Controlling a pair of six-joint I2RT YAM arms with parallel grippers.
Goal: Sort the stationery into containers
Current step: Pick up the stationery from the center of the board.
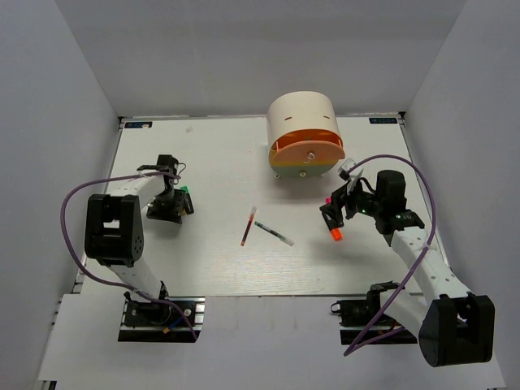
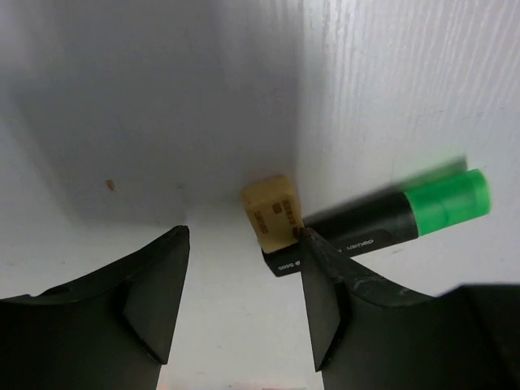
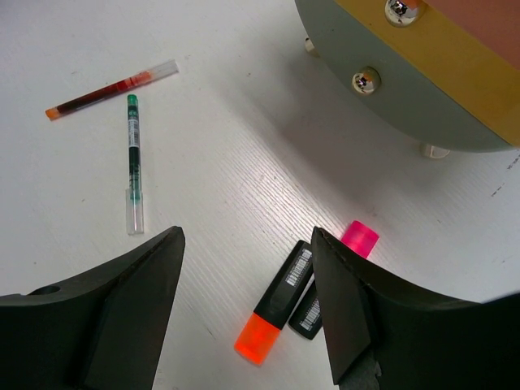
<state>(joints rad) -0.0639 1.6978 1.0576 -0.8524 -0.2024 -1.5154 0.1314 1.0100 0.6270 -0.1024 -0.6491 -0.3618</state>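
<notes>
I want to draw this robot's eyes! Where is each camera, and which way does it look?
Top camera: above and behind, looking down at the white table; left arm and right arm show.
Left wrist camera: on the left arm, looking down past the left tool at the eraser and green highlighter.
Right wrist camera: on the right arm, looking down past the right tool at red pen, clear pen, orange highlighter, pink highlighter and organiser.
Shared: top and right wrist both see the pens and organiser.

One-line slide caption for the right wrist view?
Right gripper open over orange-capped highlighter and pink-capped highlighter; red pen, clear pen, organiser beyond.
</notes>
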